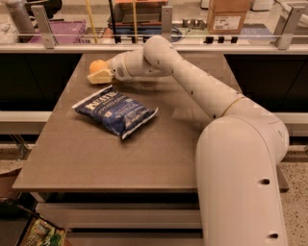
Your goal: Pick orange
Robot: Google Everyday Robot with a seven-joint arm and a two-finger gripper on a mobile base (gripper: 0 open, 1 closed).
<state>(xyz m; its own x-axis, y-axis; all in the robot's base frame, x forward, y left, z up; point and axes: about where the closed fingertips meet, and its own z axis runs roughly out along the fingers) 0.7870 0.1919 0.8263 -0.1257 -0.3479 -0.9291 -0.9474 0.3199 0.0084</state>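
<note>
Camera view: the gripper [102,75] is at the orange [97,65] near the bench's [96,158] far-left corner; whether it grips, I cannot tell; lifting remains.

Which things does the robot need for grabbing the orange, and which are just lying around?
For the job:
- orange, at the far left of the table
- gripper, right up against the orange

Just lying about:
- blue chip bag, flat on the table, nearer the camera than the orange
- cardboard box, behind the table
- purple crate, behind the table
</note>
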